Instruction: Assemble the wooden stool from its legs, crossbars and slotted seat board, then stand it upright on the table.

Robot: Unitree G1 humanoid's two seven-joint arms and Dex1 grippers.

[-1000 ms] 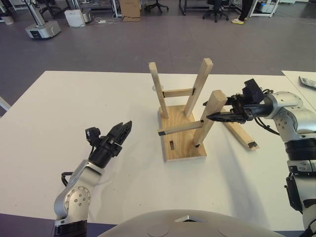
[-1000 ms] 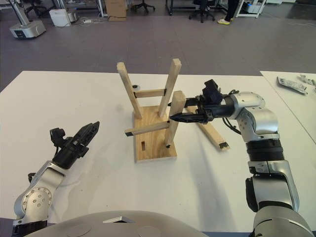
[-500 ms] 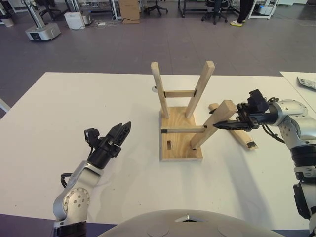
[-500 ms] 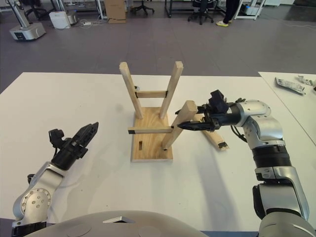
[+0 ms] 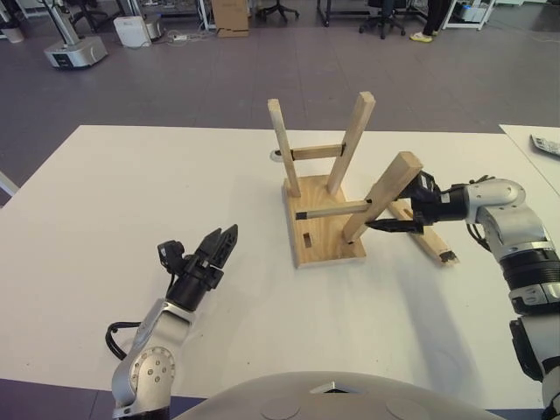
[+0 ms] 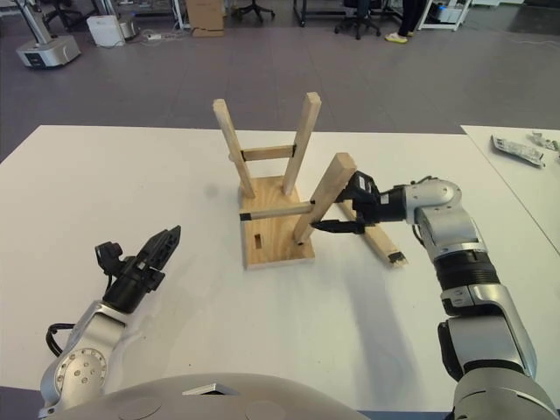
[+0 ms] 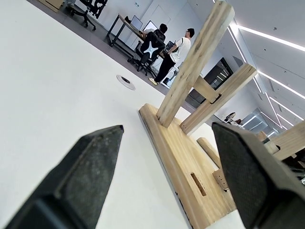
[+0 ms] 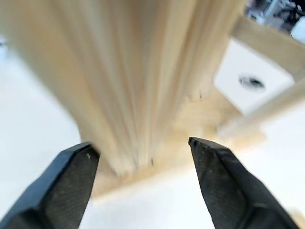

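Wooden stool (image 5: pixel 332 194), part built, stood upside down near the middle of the white desk (image 5: pixel 131 175). Seat board (image 5: pixel 328 242) lay flat on the desk. Left far leg (image 5: pixel 282 144) and right far leg (image 5: pixel 352 140) rose from it, joined by a crossbar (image 5: pixel 317 151). Third leg (image 5: pixel 382 196) leaned toward the robot's right, its foot at the board's right edge. A second crossbar (image 5: pixel 332 210) ran from it out over the board. Whether its free end touched anything, I could not tell. One slot (image 5: pixel 307 237) in the board was unfilled. Loose leg (image 5: pixel 433 245) lay flat on the desk just right of the board. Right gripper (image 5: pixel 374 226) sat low beside the third leg, near its foot. Left gripper (image 5: pixel 226 234) hung over the desk on the robot's left, well apart from the stool, pointing toward it.

Left wrist view: gripper fingers (image 7: pixel 81 176) were spread wide with nothing between them. Beyond them were the seat board's near edge (image 7: pixel 181 162), its slot and the two far legs.

Right wrist view: fingers (image 8: pixel 71 186) were apart, one on each side of the third leg (image 8: pixel 133 71), low on it. A clear gap showed at one finger. The other was too close to the wood to judge contact.
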